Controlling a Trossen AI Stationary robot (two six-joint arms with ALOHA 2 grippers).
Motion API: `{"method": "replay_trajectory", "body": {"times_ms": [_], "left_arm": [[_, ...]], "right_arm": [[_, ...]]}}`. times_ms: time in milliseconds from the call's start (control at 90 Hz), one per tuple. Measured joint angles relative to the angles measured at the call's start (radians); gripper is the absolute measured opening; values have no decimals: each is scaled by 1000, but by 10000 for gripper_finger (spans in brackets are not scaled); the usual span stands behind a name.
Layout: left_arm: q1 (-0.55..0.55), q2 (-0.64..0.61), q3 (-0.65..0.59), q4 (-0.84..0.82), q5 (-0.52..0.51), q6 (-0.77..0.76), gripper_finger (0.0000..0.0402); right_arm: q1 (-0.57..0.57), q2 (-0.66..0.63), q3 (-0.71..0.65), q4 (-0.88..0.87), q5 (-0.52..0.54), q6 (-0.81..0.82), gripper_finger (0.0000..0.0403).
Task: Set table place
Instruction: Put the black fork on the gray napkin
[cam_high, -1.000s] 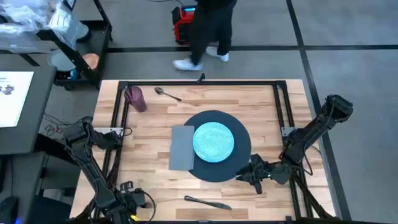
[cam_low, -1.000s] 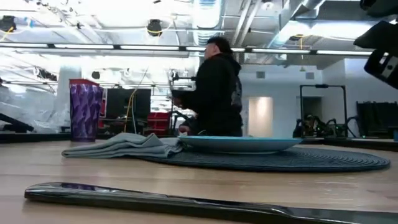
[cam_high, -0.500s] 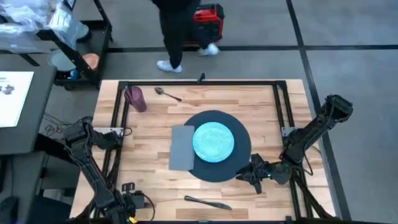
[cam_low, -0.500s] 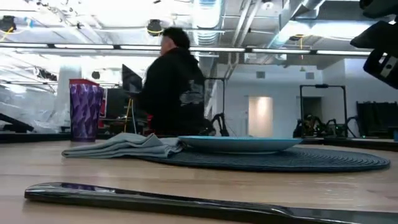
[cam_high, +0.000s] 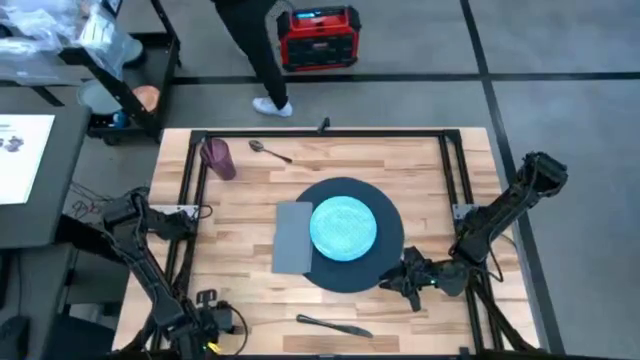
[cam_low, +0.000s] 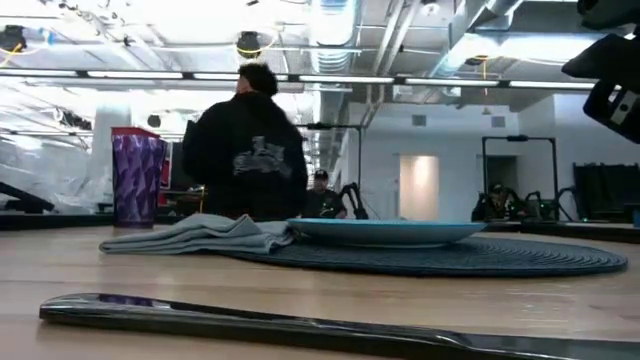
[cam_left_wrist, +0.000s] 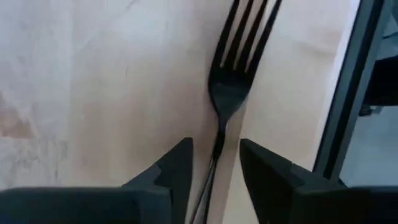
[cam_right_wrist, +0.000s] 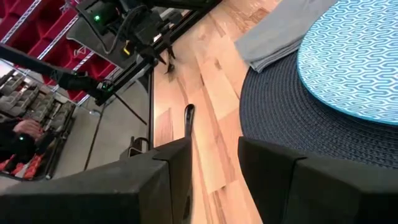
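- My left gripper (cam_left_wrist: 214, 163) sits down at the near-left corner of the light wood plank table (cam_high: 240, 215), fingers parted, straddling the handle of a dark metal fork (cam_left_wrist: 231, 81) but not pinching it yet.
- To do this grab well I'd say: keep the handle centred between the fingers, close gently, lift straight up so the tines don't drag.
- The grey folded cloth napkin (cam_high: 292, 237) lies touching the left edge of the round dark navy mat (cam_high: 385, 255), light blue patterned plate (cam_high: 343, 227) on top.
- A dark knife (cam_high: 333, 325) lies near the front edge.
- My right gripper (cam_right_wrist: 211, 163) waits just beside the mat's near-right rim, open, holding nothing.
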Motion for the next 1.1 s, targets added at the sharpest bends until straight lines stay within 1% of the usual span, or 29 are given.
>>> {"method": "replay_trajectory", "body": {"times_ms": [111, 167, 289, 489, 567, 656, 822, 956, 1100], "left_arm": [[4, 1, -1, -9, -3, 6, 22], [10, 2, -1, -6, -2, 4, 9], [24, 2, -1, -6, 4, 1, 6], [68, -7, 26, -46, 24, -50, 2], [92, -12, 39, -69, -11, -60, 1], [122, -29, 49, -74, -29, -78, 1], [181, -80, 51, -74, -10, -154, 0], [243, -136, 52, -66, -59, -205, 0], [326, -199, 52, -59, -150, -245, 0]], "right_arm": [[0, 0, 0, 0, 0, 0, 118], [0, 0, 0, 0, 0, 0, 118], [0, 0, 0, 0, 0, 0, 118], [0, 0, 0, 0, 0, 0, 118], [0, 0, 0, 0, 0, -5, 118], [0, 0, 0, -1, 0, -6, 118], [0, 0, 0, -6, 0, -8, 118], [0, 0, 0, -9, 0, -8, 118], [0, 0, 0, -23, 0, -8, 118]]}}
